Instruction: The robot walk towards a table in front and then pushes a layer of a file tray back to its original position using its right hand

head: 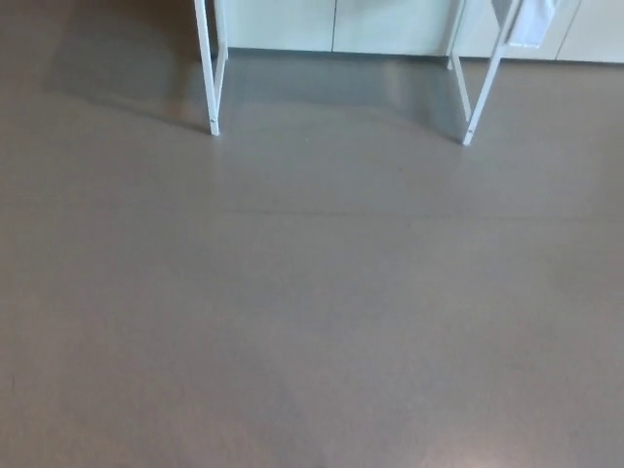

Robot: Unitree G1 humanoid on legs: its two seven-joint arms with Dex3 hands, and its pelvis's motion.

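Observation:
Only the white legs of the table show in the head view, at the top of the picture: a left leg and a right leg. The tabletop and the file tray lie above the frame, out of sight. Neither of my hands shows.
Grey-brown floor fills most of the picture between me and the table. Pale cabinet fronts run along the wall behind the table legs. A white label or cloth hangs by the right leg.

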